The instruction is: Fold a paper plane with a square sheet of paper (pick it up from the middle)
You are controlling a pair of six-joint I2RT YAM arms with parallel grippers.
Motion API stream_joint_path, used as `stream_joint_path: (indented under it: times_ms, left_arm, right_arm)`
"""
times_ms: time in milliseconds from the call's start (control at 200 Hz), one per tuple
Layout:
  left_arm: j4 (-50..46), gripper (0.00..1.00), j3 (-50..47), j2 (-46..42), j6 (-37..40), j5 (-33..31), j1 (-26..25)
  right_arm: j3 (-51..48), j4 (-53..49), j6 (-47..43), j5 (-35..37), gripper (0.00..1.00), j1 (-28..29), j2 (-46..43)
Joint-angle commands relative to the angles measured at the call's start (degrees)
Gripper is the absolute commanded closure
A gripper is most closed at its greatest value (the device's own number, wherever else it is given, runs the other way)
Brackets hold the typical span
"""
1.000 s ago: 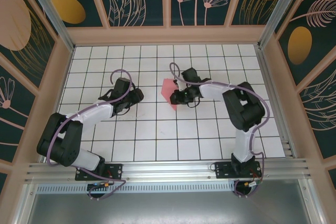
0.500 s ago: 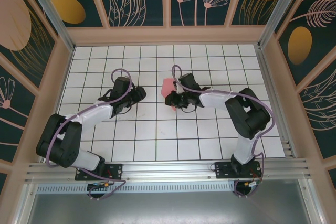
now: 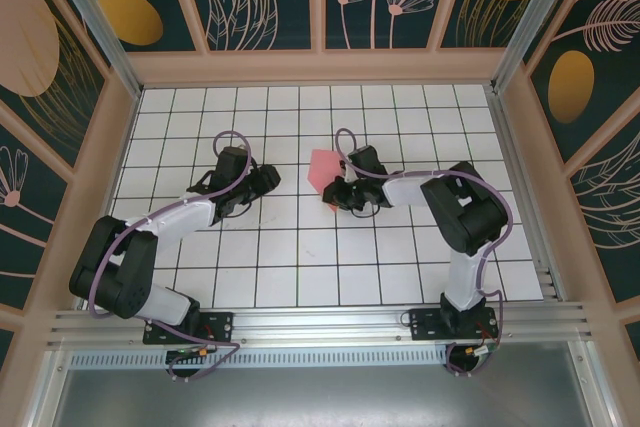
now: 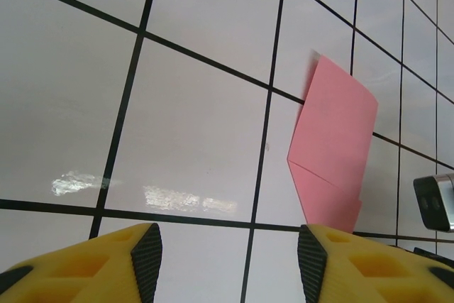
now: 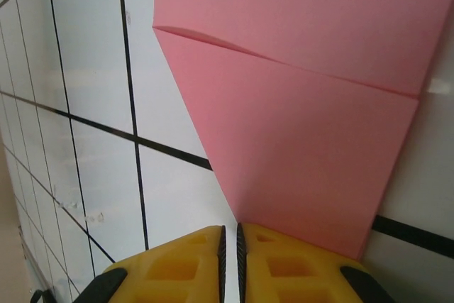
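Note:
The pink-red sheet of paper (image 3: 322, 171) lies folded on the white grid table, with a crease line across it (image 5: 305, 140). My right gripper (image 3: 337, 195) sits low at its near pointed end. Its jaws (image 5: 229, 235) are shut to a thin slit, and the paper's edge runs down to the fingertips and under the right-hand finger. My left gripper (image 3: 268, 179) hovers about one tile left of the paper, open, with bare table between its fingers (image 4: 228, 260). From the left wrist the paper (image 4: 333, 147) lies flat to the upper right.
Part of the right gripper's body (image 4: 434, 202) shows at the right edge of the left wrist view. Wooden walls (image 3: 320, 67) fence the table on three sides. Bare tiles lie in front of both grippers, toward the arm bases.
The right jaws have closed further at the paper's near end, but the right fingertips have barely moved from their place. The left arm and the paper have stayed where they were.

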Motion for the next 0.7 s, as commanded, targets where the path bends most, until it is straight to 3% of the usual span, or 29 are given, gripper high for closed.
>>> stream_joint_path:
  times_ms: [0,180,325,490,626,696]
  left_arm:
    - [2.2,0.45,-0.5,0.2,-0.2,2.0,0.4]
    - [7.0,0.51,-1.2,0.6,0.5,8.0,0.3]
    - [10.4,0.57,-1.7,1.5,-0.2,11.2,0.1]
    - [11.2,0.58,-2.0,2.1,-2.0,11.0,0.0]
    - [12.5,0.57,-3.0,2.4,-4.5,10.7,-0.4]
    - [12.7,0.56,-3.2,2.9,-5.1,10.6,-0.7]
  right_arm:
    - [-2.4,-3.9,-6.2,-1.8,0.84,-0.5,2.2]
    - [-4.9,-9.7,-16.8,-7.0,0.84,-0.8,0.7]
    - [-6.1,-10.2,-20.3,-8.1,0.84,-0.8,-5.6]
    - [-3.9,-9.3,-12.5,-0.1,0.81,-0.8,-11.6]
    - [-2.9,-9.5,-2.1,10.8,0.81,-0.7,-11.2]
    - [-2.8,-8.4,1.6,12.4,0.81,-0.3,-10.5]
